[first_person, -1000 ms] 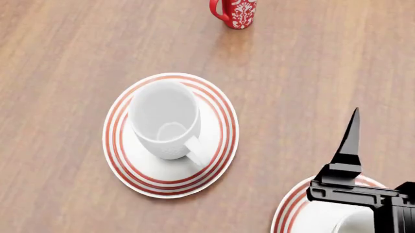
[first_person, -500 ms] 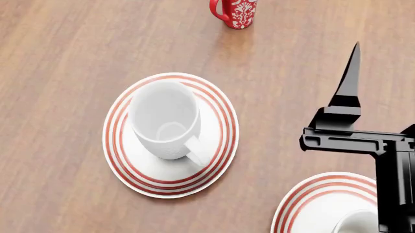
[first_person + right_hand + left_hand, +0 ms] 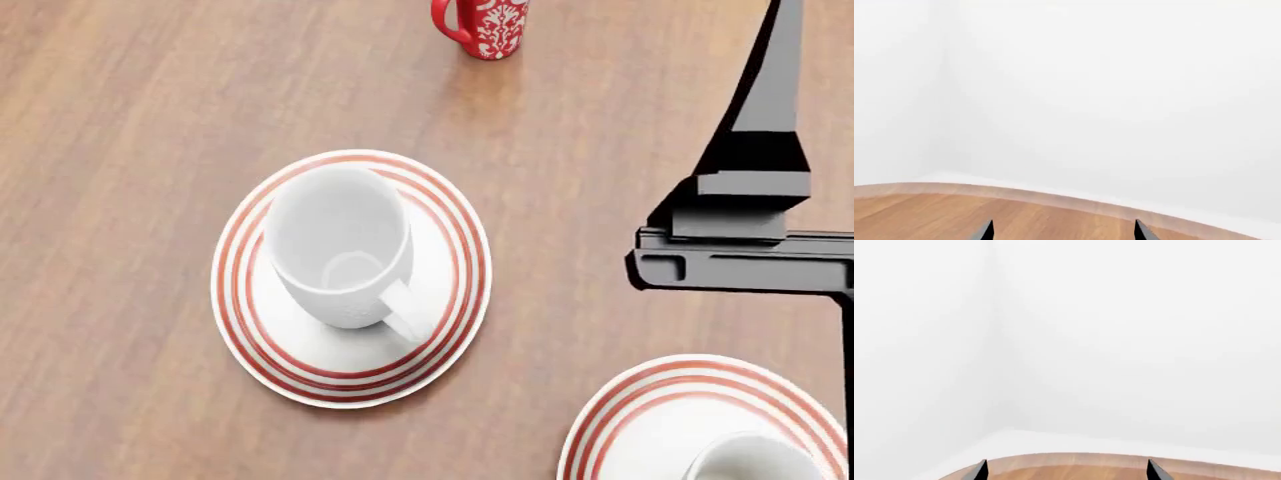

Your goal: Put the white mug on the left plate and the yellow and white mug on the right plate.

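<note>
The white mug [image 3: 338, 245] stands upright on the left plate [image 3: 454, 300], its handle towards me and to the right. At the head view's bottom right corner is the right plate [image 3: 627, 420]. On it a mug shows only as a white rim and inside [image 3: 754, 462], likely the yellow and white mug; its outer colour is hidden. My right gripper [image 3: 1062, 233] is open and holds nothing. One dark finger [image 3: 771, 70] rises beyond the right plate, well above the table. My left gripper [image 3: 1067, 473] is open too, holds nothing and is outside the head view.
A red mug with a white floral pattern [image 3: 483, 25] stands at the far side of the wooden table [image 3: 134, 120]. Both wrist views look over the table's far edge [image 3: 1021, 196] at a plain white wall [image 3: 1121, 340].
My right gripper has lifted off the right plate and moved up and away over the table, open. The plate and the mug on it are now uncovered. The white mug has not moved.
</note>
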`<state>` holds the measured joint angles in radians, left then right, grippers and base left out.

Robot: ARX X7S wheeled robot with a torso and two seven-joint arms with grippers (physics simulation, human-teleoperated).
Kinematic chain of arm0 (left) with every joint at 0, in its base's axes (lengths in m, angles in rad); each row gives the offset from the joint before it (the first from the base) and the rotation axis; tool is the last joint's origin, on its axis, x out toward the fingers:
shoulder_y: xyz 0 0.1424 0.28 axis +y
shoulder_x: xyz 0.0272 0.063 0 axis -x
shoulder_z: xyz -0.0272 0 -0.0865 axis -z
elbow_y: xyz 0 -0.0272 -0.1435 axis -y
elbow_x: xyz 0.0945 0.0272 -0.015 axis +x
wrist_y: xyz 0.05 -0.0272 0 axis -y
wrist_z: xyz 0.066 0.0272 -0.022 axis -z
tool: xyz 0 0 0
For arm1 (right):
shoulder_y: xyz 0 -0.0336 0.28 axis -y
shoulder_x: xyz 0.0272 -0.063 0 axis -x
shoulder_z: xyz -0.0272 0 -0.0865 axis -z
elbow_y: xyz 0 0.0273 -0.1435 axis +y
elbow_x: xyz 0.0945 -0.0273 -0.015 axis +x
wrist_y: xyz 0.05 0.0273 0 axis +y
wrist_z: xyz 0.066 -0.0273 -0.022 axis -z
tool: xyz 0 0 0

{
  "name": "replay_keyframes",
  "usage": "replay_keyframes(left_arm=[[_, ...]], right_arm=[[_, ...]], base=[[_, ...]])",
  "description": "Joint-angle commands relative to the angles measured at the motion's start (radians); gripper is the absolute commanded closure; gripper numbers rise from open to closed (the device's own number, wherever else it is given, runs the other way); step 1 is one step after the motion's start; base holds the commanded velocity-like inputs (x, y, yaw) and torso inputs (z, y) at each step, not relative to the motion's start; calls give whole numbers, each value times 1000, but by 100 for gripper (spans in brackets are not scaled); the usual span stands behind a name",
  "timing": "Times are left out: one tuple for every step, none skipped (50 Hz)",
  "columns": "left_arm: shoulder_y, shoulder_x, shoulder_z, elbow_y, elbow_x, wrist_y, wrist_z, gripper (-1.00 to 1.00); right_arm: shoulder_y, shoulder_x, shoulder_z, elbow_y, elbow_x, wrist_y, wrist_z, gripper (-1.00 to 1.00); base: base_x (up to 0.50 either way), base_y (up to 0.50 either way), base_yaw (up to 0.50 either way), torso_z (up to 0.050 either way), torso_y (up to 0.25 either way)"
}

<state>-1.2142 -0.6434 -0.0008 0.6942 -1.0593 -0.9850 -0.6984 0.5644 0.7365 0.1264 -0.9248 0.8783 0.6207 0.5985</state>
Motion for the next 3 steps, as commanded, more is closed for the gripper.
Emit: replay_keyframes(left_arm=[[-55, -2, -17, 14, -54, -34, -31, -100], [-55, -3, -12, 14, -50, -34, -30, -100], [-54, -2, -11, 11, -46, -31, -27, -100]], right_arm=[[25, 19, 22, -35, 47, 16, 24, -100], [26, 19, 21, -34, 48, 15, 23, -100], [27, 18, 14, -34, 41, 14, 20, -100]], base=[[0, 0, 0, 0, 0], [0, 0, 0, 0, 0], [0, 0, 0, 0, 0]])
